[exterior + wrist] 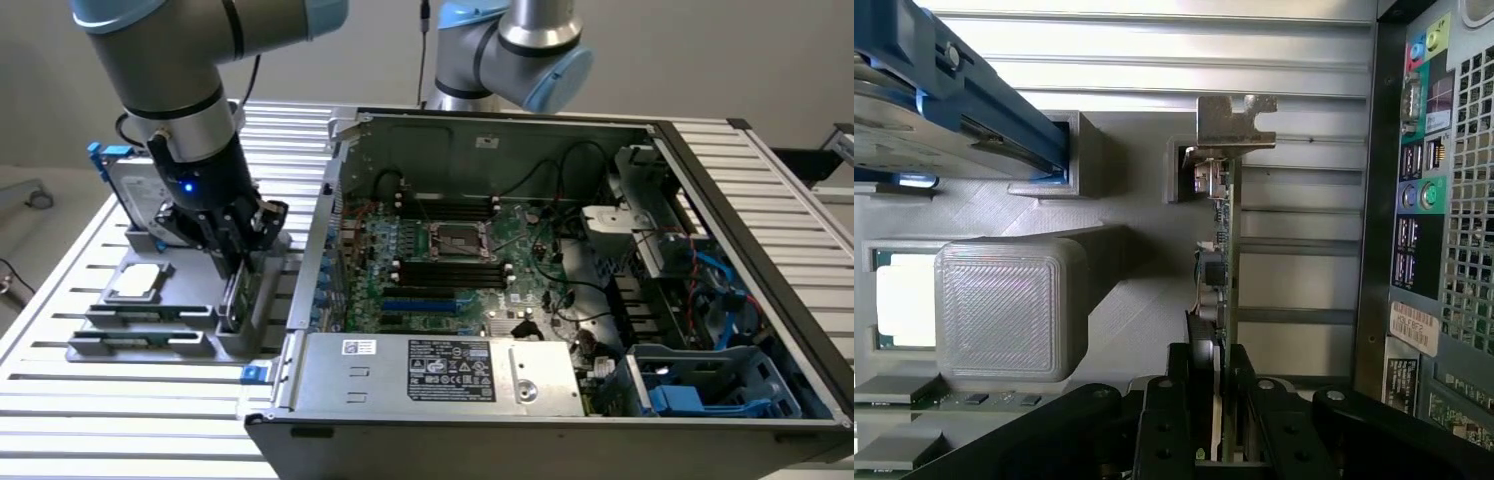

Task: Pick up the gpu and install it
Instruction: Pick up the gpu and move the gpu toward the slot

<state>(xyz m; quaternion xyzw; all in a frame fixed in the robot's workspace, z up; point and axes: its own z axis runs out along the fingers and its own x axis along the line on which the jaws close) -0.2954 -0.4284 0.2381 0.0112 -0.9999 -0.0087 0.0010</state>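
Even, bright light in the exterior view: the slatted surface glares white at seven o'clock, and the computer case is shadowed inside. In the wrist view the tool clamping the gpu is dark at six o'clock, and the surface is overexposed at twelve.

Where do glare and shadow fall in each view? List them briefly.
Exterior view: light glares off the silver slatted metal table, while the open black computer case stays dim inside, and a blue light glows above the black gripper. Wrist view: the pale square chip is washed out white; the grey ribbed plastic block casts a soft shadow; the gripper is shut on the thin green-backed gpu card.
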